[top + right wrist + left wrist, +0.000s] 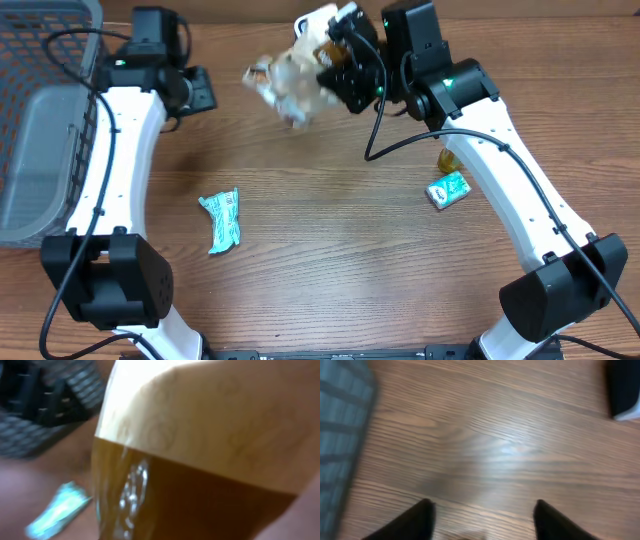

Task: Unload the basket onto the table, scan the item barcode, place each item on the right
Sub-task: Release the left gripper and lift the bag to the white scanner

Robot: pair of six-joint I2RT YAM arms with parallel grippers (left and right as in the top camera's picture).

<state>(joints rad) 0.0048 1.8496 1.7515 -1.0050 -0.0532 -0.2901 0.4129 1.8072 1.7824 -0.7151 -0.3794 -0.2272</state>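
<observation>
The item (288, 82) is a crinkly cream and brown packet, motion-blurred, raised over the far middle of the table. My right gripper (335, 65) is at its right end and shut on it. In the right wrist view the item (200, 445) fills about the right two thirds of the frame and hides my fingers. No barcode can be made out on it. My left gripper (203, 90) sits to the item's left, apart from it. In the left wrist view the left gripper (482, 506) is open over bare wood, with nothing between its dark fingertips (422, 515).
A grey mesh basket (40, 130) stands at the far left. One teal packet (220, 220) lies left of centre. A second teal packet (448, 188) lies by the right arm, beside a small amber object (447, 158). The right wrist view shows a teal packet (57, 510) too.
</observation>
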